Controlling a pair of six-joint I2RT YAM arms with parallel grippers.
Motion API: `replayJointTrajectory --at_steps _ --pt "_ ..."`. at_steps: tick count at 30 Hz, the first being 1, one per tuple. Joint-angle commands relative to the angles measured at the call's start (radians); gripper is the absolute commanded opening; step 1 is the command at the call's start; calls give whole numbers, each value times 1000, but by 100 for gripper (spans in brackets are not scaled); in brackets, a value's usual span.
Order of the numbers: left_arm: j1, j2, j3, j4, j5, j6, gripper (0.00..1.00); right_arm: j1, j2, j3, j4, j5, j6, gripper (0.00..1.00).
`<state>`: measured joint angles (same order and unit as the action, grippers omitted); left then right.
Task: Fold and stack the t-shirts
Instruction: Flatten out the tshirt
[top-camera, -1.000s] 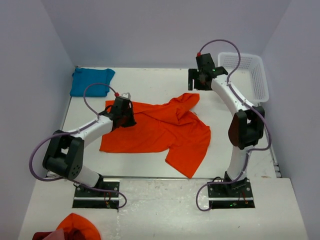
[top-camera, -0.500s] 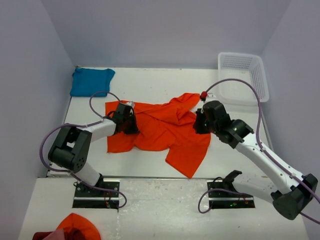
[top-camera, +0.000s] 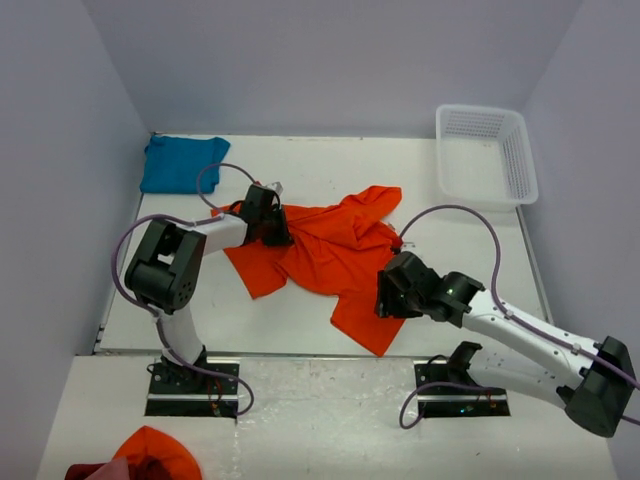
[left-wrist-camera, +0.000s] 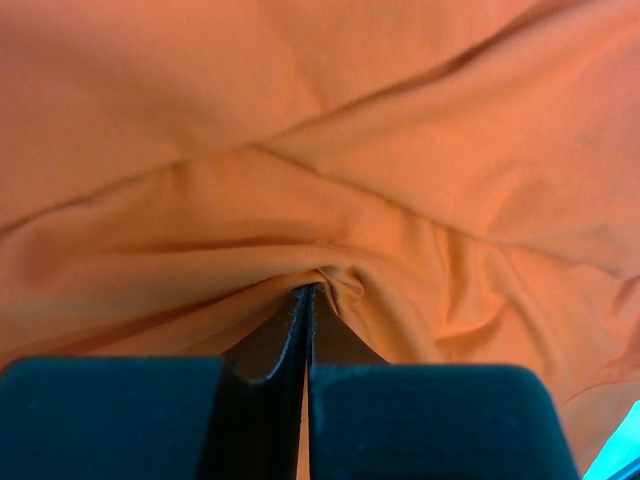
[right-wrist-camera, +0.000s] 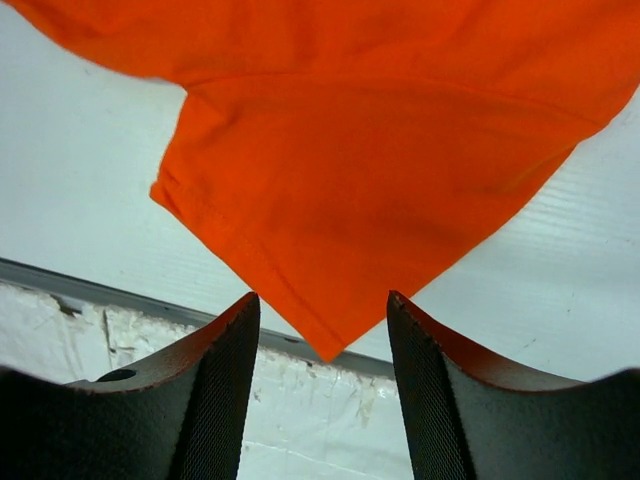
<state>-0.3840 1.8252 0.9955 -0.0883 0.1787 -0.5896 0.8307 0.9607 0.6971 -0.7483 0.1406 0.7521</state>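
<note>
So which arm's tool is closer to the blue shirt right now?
Left. The left tool, shut on the orange shirt, sits close by, to the right of the blue shirt. The right tool hangs open over the orange shirt's near corner, much farther away.

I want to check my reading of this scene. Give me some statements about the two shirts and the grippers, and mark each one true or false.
1. The left gripper is shut on the orange shirt. True.
2. The right gripper clamps the orange shirt. False: its jaws stand open, with a corner of the shirt showing between them, not gripped.
3. The teal shirt lies in the white basket. False: it lies on the table, at the far left corner.
4. The orange shirt lies apart from the teal shirt. True.
</note>
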Motion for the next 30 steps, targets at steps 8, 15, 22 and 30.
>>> replayJointTrajectory --at_steps 8,15,22,30 --pt "66 66 75 -100 -59 59 0 237 92 -90 -16 111 345 49" --pt "68 -18 28 -93 -44 57 0 341 200 -125 36 114 440 47" --pt "68 -165 -15 -117 -50 63 0 403 324 -114 124 111 466 47" --pt "63 -300 -87 -145 -38 60 0 410 371 -114 155 111 489 14"
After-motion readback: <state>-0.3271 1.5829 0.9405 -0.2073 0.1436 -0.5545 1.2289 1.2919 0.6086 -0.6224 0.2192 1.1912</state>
